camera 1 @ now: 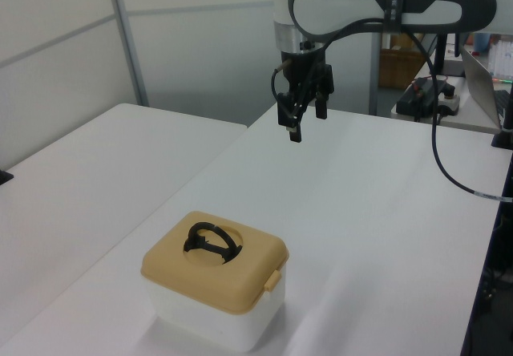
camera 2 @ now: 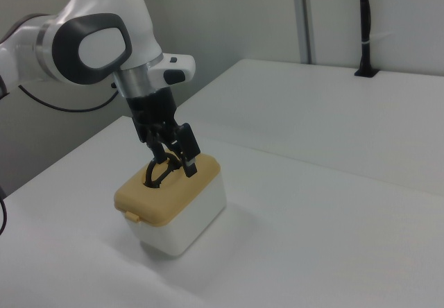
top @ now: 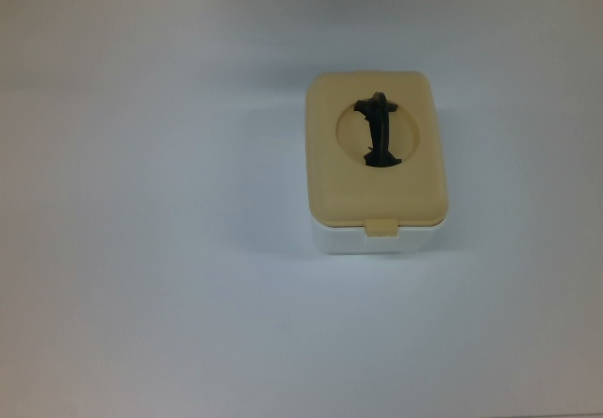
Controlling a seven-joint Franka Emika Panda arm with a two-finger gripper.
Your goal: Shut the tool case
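The tool case (top: pixel 377 234) is a small white plastic box with rounded corners, smooth and slightly glossy, sitting on the plain matte white table (top: pixel 141 249). In the top view it's a bit right of centre, and in the left view it's near the camera, low in the frame. Its beige lid (top: pixel 377 187) sits flat on the box, edges lined up all round — same rounded-rectangle shape, a touch wider than the white body so it overhangs a little. There's a round recess in the middle of the lid with a black handle (top: pixel 378 133) arched across it, thin and curved. A small beige tab (top: pixel 381 228) sticks out over the near edge in the top view; the left view shows it on the side facing right.

The gripper (camera 1: pixel 303 122) hangs in the air well beyond the case, over the far part of the table, pointing down. Its two black fingers (camera 1: pixel 293 128) stand apart with a visible gap, nothing between them.

In the top view only a dark tip of the gripper pokes in at the far edge — the rest is cut off. In the right view the gripper overlaps the handle and hides part of the recess. The robot arm (camera 2: pixel 90 44) is white with dark grey joints, cut off by the frame in the left and right views.
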